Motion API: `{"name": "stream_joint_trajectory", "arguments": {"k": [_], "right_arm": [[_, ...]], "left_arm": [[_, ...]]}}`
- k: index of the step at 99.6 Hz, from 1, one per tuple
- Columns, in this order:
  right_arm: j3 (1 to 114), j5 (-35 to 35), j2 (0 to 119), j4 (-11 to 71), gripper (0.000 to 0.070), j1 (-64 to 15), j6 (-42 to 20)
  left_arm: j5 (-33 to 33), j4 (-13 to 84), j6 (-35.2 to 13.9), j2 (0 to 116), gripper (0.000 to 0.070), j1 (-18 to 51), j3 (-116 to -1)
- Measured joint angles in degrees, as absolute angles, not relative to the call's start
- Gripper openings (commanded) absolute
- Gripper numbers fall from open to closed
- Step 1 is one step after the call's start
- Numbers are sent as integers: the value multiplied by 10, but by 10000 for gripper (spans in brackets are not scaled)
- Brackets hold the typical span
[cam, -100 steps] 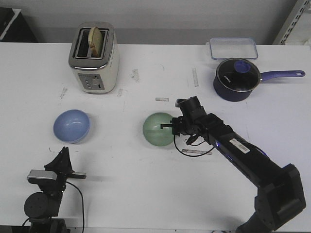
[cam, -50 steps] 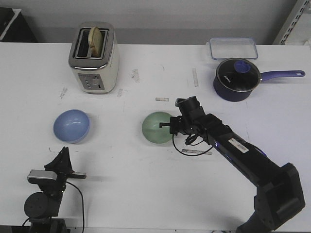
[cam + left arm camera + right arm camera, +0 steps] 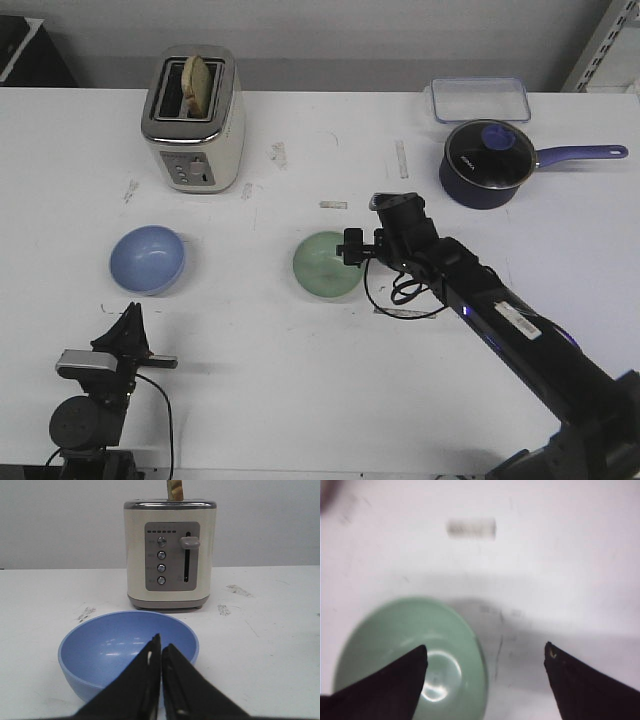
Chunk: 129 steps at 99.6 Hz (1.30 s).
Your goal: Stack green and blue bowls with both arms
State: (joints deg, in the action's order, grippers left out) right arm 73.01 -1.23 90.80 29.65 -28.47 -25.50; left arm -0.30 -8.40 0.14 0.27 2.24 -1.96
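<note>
Bowls: two, small, round and glossy, equal in size, both upright on the bench and well apart.
Green bowl [image 3: 326,264]: pale mint, smooth, with a bright glare spot in its hollow; it sits near the middle of the bench, its right rim under the right end effector.
Blue bowl [image 3: 147,259]: light periwinkle, plain, toward the left of the bench, in front of the toaster and just ahead of the left end effector.
Right end effector [image 3: 485,667]: two pointed matte black fingers spread wide; in the wrist view one finger lies over the green bowl's hollow, the other over bare bench beside it. Whether either touches the bowl cannot be told.
Left end effector [image 3: 161,655]: two tapered black fingers drawn together with only a thin slit between, holding nothing, low at the near edge of the bench.
Arms: two, black and jointed, with loose black cables looping beside the right wrist.
Toaster [image 3: 195,118]: one, a cream box with a chrome top, a grey panel with four round knobs and a slider lever, one slice of bread standing in the slot.
Saucepan [image 3: 488,162]: one, dark navy, round, with a glass lid and a long blue handle, at the right rear.
Container [image 3: 480,98]: one, clear, rectangular with rounded corners, just behind the saucepan.
Bench [image 3: 300,400]: white, matte, scuffed with grey smudges.
</note>
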Motion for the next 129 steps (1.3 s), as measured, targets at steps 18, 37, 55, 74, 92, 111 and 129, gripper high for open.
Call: {"name": "stream_joint_trajectory", "arguments": {"k": [18,37,55,74,92,111,129], "right_arm": [[730,30,858,295,379,-274,-150],[729,32,823,293,38,-231,-45],[674,34,754,234,10,-187,7],[570,32,656,147,10,-133,17],[461,33,560,73,10,-62,17],[353,33,477,-8,10,-6,17],[262,33,404,-57,10,13,18]], "left_arm": [[-3,-84,1,3,3,22,-20],[-3,-84,1,3,3,22,-20],[-3,-84,1,3,3,22,-20],[-3,-84,1,3,3,23,-20],[-3,-84,1,3,3,22,-20],[-3,-84,1,3,3,22,-20],[-3,-84,1,3,3,22,-20]]}}
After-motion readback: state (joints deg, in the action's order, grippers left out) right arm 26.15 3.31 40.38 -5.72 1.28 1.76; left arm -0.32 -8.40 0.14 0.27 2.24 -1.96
